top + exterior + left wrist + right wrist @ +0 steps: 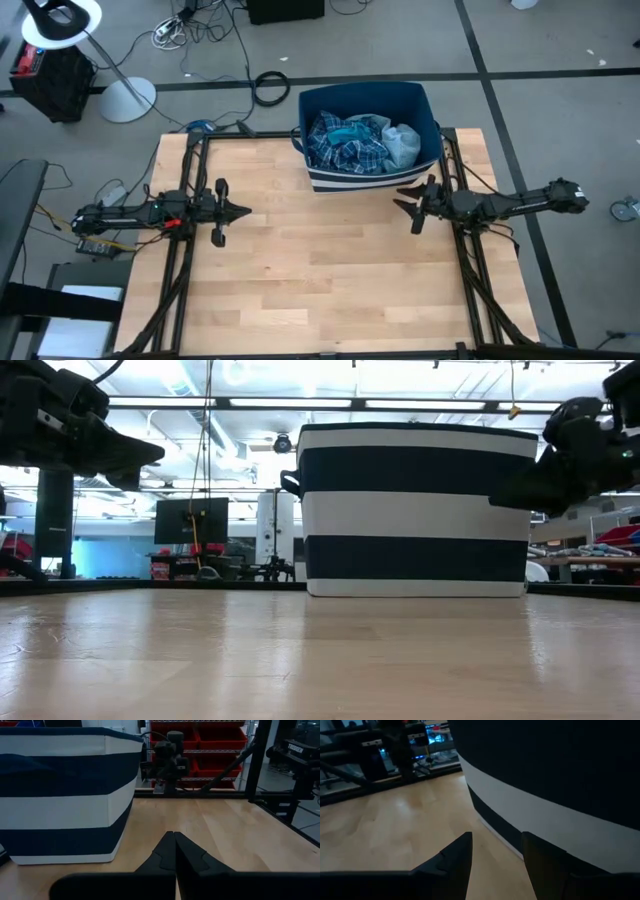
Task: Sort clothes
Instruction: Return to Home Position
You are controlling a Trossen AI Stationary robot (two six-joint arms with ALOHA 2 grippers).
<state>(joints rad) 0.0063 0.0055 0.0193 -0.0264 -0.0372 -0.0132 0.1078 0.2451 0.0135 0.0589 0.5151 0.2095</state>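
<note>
Right pincer (402,198), fingers apart, centre-right; left pincer (243,211) together; both empty. Clothes (350,143) in the upper-centre bin (425,100) seem soft, light: pinch a fold.

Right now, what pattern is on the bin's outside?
The bin has wide navy and white stripes, clearest in the low view.

You have a navy-and-white striped bin (415,510) standing at the far edge of your wooden table (320,280), right of centre, with a white floor lamp (127,98) and a coil of black cable (270,87) on the floor beyond.
</note>
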